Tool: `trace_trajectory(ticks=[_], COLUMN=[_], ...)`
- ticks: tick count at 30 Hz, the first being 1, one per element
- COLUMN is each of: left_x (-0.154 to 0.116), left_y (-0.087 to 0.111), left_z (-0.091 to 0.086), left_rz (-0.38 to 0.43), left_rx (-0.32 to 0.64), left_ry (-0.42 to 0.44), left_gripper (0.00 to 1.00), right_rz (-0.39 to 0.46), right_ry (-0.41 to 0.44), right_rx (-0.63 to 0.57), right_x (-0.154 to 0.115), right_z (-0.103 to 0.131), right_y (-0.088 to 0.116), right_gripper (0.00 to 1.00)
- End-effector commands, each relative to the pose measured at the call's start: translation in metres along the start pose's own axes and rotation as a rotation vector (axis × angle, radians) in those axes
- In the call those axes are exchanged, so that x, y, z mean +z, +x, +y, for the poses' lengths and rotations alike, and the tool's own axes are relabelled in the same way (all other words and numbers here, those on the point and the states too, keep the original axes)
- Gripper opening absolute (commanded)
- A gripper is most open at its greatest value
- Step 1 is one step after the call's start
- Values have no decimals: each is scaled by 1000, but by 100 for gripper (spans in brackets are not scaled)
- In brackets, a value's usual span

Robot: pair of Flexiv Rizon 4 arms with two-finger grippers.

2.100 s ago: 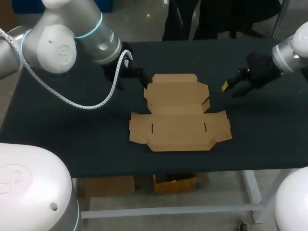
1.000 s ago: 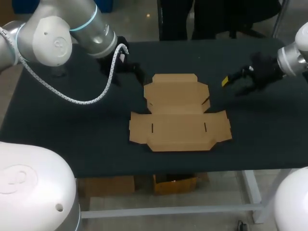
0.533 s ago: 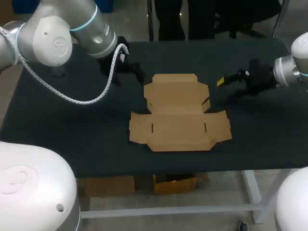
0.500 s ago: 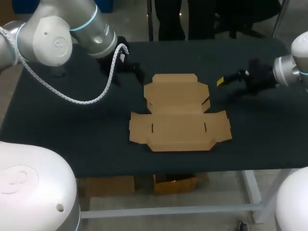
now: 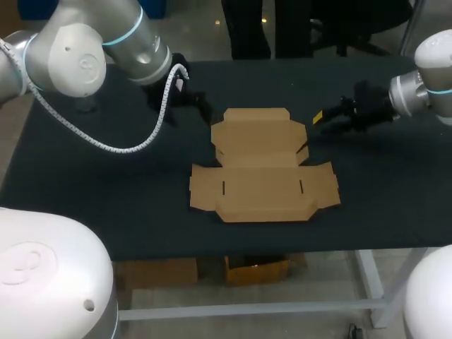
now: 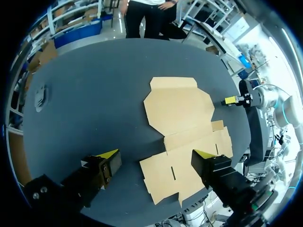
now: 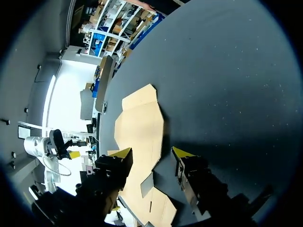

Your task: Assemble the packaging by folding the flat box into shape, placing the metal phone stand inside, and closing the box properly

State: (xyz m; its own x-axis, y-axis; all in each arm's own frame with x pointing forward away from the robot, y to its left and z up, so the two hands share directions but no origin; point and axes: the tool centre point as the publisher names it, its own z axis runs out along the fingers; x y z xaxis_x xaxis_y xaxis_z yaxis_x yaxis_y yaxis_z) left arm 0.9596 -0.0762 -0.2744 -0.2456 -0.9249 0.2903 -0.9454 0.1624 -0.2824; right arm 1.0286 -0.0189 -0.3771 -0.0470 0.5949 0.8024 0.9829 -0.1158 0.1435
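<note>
Brown cardboard, the flat box lies unfolded in the middle of the frame on the dark counter, its flaps spread out and none raised. The left arm comes in from the upper left, and its hand hangs just off the box's upper left corner; from here I cannot tell how its fingers stand. The right arm enters at the upper right, and its hand sits near the box's upper right corner, apart from it.

From the left wrist, the hand has its yellow-tipped fingers spread wide with nothing between them. The box lies ahead of it, and the right hand is beyond the box's far edge.

From the right wrist, the hand is likewise spread, gripping nothing, with the box flat ahead of it.
</note>
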Motion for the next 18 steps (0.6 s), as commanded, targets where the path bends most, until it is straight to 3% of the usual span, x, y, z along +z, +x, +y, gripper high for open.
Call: trace_trajectory(ticks=[1, 18], left_x=[-1, -7], left_y=[-2, -10], left_z=[-2, -13], left_rz=[-9, 18], left_rx=[-6, -14], left_ry=[10, 84], left_gripper=[100, 100], right_rz=[-4, -1], right_ry=[54, 31], right_rx=[19, 74], right_x=[8, 31], right_z=[6, 5], right_y=[-3, -4], right_gripper=[50, 49])
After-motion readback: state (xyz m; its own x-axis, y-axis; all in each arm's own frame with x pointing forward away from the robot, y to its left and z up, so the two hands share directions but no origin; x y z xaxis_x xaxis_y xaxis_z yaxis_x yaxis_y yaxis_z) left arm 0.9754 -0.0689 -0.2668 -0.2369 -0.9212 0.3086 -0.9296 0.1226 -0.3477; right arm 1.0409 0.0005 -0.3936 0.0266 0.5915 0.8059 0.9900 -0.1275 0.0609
